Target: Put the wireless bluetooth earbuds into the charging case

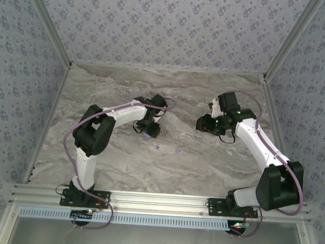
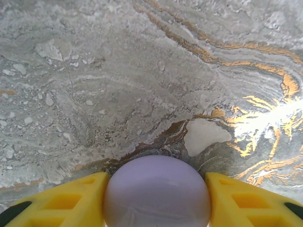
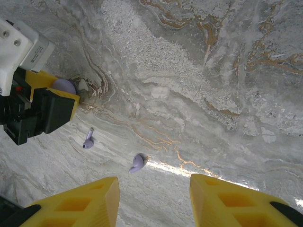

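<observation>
Right claw (image 3: 154, 185) just short of earbuds (image 3: 138, 163)

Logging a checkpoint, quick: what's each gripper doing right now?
Left gripper: closed on the lilac charging case.
Right gripper: open, holding nothing.

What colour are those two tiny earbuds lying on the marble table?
Pale lilac. The earbuds show best in the right wrist view.

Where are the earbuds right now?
In the right wrist view, both lie loose on the marble table: one earbud just ahead of the open right pincer, the other toward the left pincer, which holds the lilac case.
</observation>
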`<action>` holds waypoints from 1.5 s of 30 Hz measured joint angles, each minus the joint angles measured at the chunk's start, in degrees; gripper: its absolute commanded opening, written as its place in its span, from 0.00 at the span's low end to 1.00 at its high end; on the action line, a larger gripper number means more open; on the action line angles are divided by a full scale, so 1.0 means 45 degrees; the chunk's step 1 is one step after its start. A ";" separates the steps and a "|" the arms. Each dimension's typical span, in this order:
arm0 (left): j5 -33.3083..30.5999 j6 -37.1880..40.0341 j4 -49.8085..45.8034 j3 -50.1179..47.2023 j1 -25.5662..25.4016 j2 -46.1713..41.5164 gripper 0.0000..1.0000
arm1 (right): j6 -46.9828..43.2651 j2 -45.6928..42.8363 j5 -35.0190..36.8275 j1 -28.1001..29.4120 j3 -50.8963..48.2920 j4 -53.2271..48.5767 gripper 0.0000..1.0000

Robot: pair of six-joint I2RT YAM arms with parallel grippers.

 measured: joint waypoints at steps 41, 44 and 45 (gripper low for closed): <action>0.1107 -0.4216 0.0083 0.2166 -0.1093 -0.0049 0.63 | 0.0010 0.0593 -0.0005 0.0340 -0.0403 0.0306 0.47; 0.1316 -0.4124 0.0457 0.1545 -0.0379 -0.0991 0.55 | 0.0058 0.0889 -0.0015 0.0729 -0.0403 0.0481 0.45; 0.1360 -0.4129 0.0554 0.1384 -0.0180 -0.1171 0.52 | 0.0073 0.1025 -0.0015 0.0884 -0.0403 0.0578 0.44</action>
